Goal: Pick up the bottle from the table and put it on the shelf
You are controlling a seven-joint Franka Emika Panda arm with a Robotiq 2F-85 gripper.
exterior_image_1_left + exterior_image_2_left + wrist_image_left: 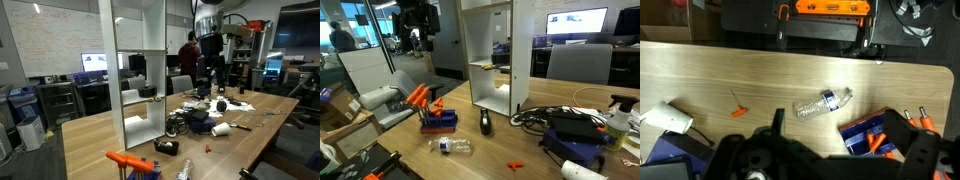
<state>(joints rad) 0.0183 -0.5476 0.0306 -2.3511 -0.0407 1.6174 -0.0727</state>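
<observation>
Bottle (823,103) lying sideways on table (740,70), axis roughly lengthwise

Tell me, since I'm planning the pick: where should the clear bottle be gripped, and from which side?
Grip the bottle across its mid-body, coming straight down from above. It lies flat on its side on the table with bare wood along both long sides, so jaws set across its width should fit.

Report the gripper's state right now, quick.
Gripper: open, holding nothing. The bottle lies on the table below it in the wrist view.
</observation>
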